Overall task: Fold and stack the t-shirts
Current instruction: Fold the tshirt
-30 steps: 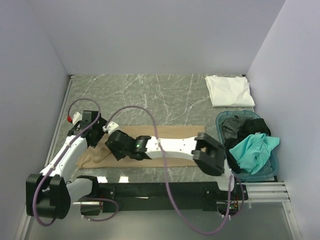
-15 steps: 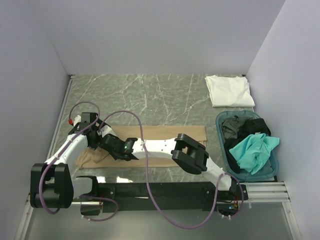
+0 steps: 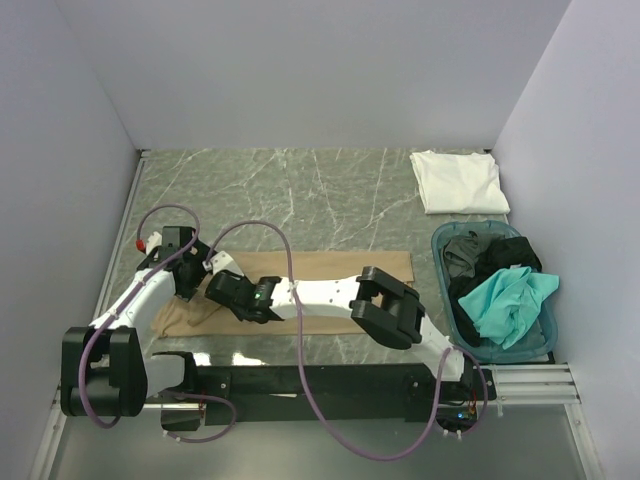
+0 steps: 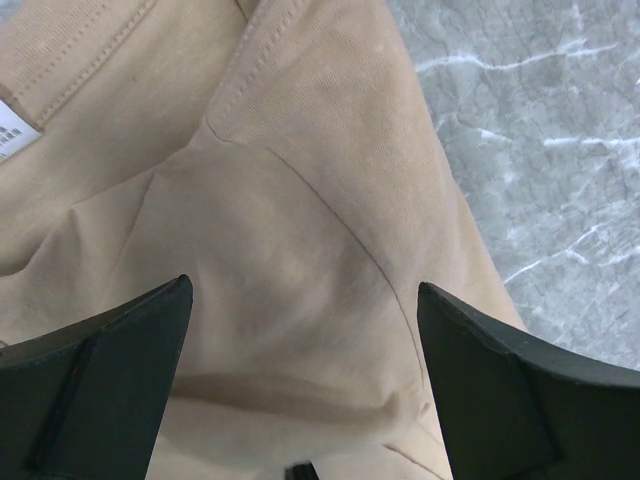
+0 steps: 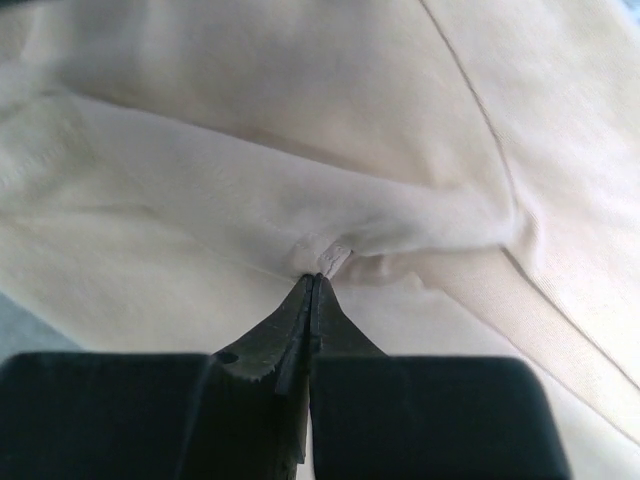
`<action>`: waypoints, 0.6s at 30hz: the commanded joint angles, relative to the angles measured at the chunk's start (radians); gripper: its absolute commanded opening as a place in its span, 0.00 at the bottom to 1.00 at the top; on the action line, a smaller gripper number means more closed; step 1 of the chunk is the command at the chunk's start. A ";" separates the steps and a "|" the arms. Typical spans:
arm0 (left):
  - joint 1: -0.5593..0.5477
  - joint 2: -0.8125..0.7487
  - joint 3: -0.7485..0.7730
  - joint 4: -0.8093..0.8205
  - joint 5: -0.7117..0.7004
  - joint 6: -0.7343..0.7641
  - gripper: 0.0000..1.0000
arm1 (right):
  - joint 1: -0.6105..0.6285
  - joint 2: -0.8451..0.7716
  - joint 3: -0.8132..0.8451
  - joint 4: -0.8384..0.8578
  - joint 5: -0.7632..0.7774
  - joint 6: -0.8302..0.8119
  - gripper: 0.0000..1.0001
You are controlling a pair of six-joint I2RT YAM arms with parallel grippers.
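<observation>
The tan t-shirt (image 3: 345, 266) lies spread flat near the table's front, its left end under both grippers. My right gripper (image 5: 316, 276) is shut, pinching a small fold of the tan cloth (image 5: 250, 150) at its tips; from above it (image 3: 216, 292) sits low over the shirt's left part. Just left of it, my left gripper (image 3: 190, 282) hangs wide open. Its black fingers (image 4: 110, 385) straddle tan cloth (image 4: 300, 200) near the collar and touch nothing. A folded white t-shirt (image 3: 458, 181) lies at the back right. The teal t-shirt (image 3: 508, 300) and the dark grey one (image 3: 482, 256) lie crumpled in the basket.
The shallow teal basket (image 3: 549, 335) stands at the right edge, close to the right arm's base. Walls close in the table on the left, back and right. Purple cables loop over both arms. Bare marble (image 3: 290, 195) lies behind the tan shirt.
My right arm has come down onto the tan shirt and its jaws have closed on a fold of cloth. The left gripper stays open, shifted slightly.
</observation>
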 commanded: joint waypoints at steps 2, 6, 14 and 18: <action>0.007 -0.015 -0.008 0.011 -0.042 0.020 1.00 | 0.008 -0.129 -0.039 -0.015 0.047 0.024 0.00; 0.007 -0.014 -0.012 0.019 -0.035 0.020 0.99 | 0.011 -0.159 -0.062 -0.031 0.032 0.041 0.00; 0.007 -0.002 -0.008 0.016 -0.041 0.026 0.99 | 0.014 -0.219 -0.128 -0.070 0.014 0.072 0.00; 0.007 -0.005 0.001 0.002 -0.052 0.030 0.99 | 0.013 -0.238 -0.174 -0.072 0.037 0.080 0.00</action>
